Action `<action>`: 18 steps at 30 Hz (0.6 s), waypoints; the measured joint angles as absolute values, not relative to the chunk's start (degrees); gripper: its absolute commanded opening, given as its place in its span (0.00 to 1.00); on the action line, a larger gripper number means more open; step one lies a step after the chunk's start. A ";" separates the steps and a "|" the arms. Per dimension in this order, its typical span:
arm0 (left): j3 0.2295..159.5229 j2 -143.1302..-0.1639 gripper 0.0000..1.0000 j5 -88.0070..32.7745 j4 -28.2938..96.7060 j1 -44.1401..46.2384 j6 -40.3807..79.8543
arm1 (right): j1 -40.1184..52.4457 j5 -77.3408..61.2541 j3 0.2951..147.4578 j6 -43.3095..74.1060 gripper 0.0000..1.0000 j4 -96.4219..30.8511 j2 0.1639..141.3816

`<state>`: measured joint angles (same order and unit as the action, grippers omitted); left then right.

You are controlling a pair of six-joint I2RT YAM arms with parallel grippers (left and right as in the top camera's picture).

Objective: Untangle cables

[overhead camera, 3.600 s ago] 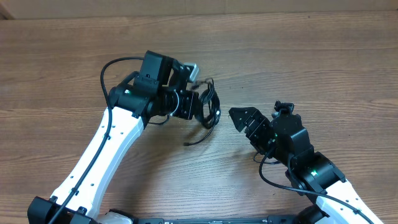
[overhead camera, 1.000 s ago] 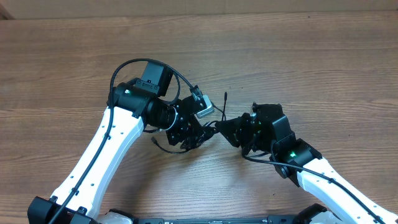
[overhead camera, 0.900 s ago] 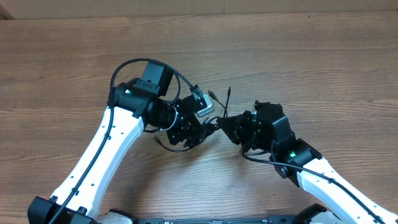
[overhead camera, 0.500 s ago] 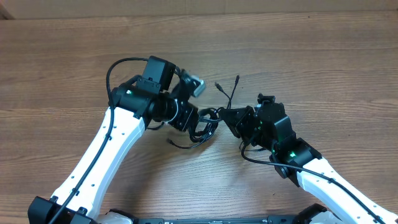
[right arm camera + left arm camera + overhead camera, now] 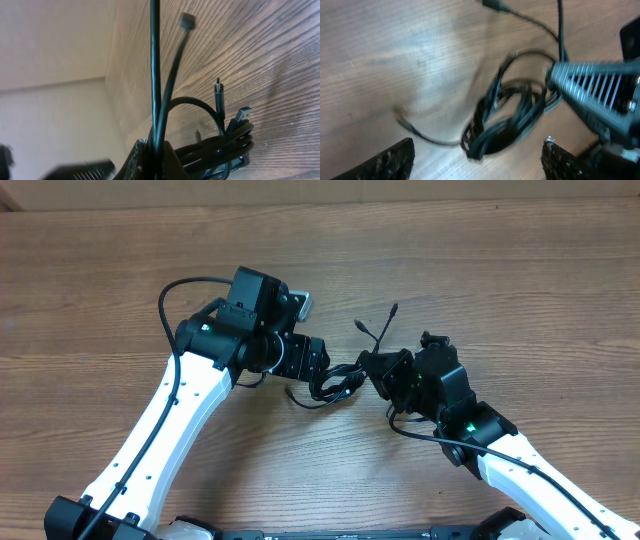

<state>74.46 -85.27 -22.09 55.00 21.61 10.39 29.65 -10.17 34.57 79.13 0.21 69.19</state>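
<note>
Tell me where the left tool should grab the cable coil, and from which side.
Probably grip the cable coil at its bunched end farthest from the right tool, which clamps the other end. Come down from above with the open left tool: the strands pack together there, directly beneath it.

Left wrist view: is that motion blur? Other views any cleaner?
Left wrist: cables smeared by motion blur, pale sheen on the table. Right wrist: wood grain and cables crisp, lower-left corner blurred. Overhead: sharp, evenly lit, no glare.
</note>
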 measured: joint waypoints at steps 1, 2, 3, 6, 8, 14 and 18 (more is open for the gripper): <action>74.46 -85.27 0.82 -22.46 56.05 21.61 10.39 | 29.65 -9.82 34.57 79.68 0.04 0.19 69.19; 74.46 -85.27 0.83 -22.79 57.19 21.61 10.39 | 29.61 -9.50 34.57 80.90 0.04 0.19 69.19; 74.46 -85.27 0.86 -23.16 58.35 21.61 10.28 | 29.43 -9.34 34.57 82.11 0.04 0.21 69.19; 74.46 -85.25 1.00 -23.75 60.20 21.61 9.13 | 28.25 -9.26 34.57 85.08 0.04 0.30 69.19; 74.35 -85.14 1.00 -23.86 60.16 21.61 7.70 | 27.09 -9.96 34.57 86.21 0.04 0.64 69.19; 66.92 -82.37 0.95 -23.86 48.64 21.65 5.76 | 24.56 -14.31 34.57 88.90 0.04 1.80 69.19; 57.89 -82.06 0.94 -23.70 35.68 22.28 6.07 | 24.38 -17.37 34.57 90.35 0.04 1.93 69.19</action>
